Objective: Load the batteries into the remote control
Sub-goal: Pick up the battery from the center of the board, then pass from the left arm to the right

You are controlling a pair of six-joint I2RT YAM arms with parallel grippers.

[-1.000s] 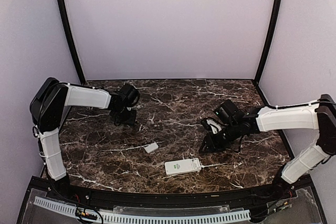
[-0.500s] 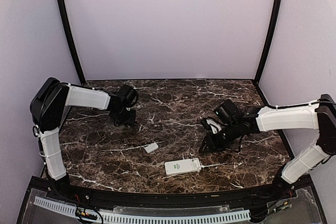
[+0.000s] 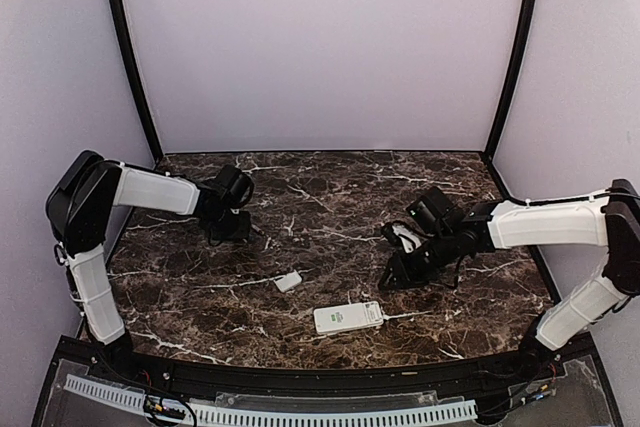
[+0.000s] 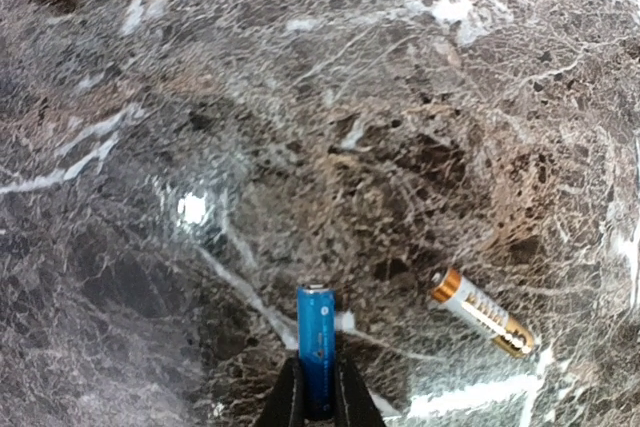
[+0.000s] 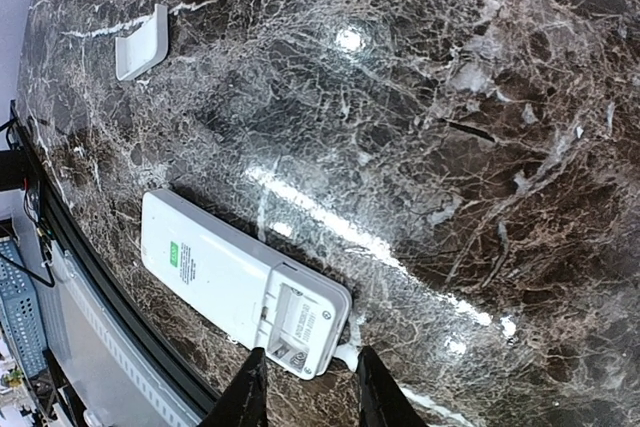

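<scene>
My left gripper (image 4: 317,397) is shut on a blue battery (image 4: 316,342), which sticks out between its fingers above the marble at the left (image 3: 228,230). A second battery (image 4: 483,311), silver with gold ends, lies on the table to its right. The white remote control (image 3: 348,317) lies back up near the front edge, its battery bay open and empty (image 5: 295,322). My right gripper (image 5: 307,392) is open and empty, just above the remote's bay end, at the right of the table (image 3: 398,275).
The small loose white cover (image 3: 289,281) lies on the dark marble table (image 3: 330,197) left of the remote; it also shows in the right wrist view (image 5: 142,45). The table's black front rim (image 3: 300,377) runs close in front of the remote.
My left arm has drawn back to the left with its gripper. The right arm, the remote and the cover have not moved.
</scene>
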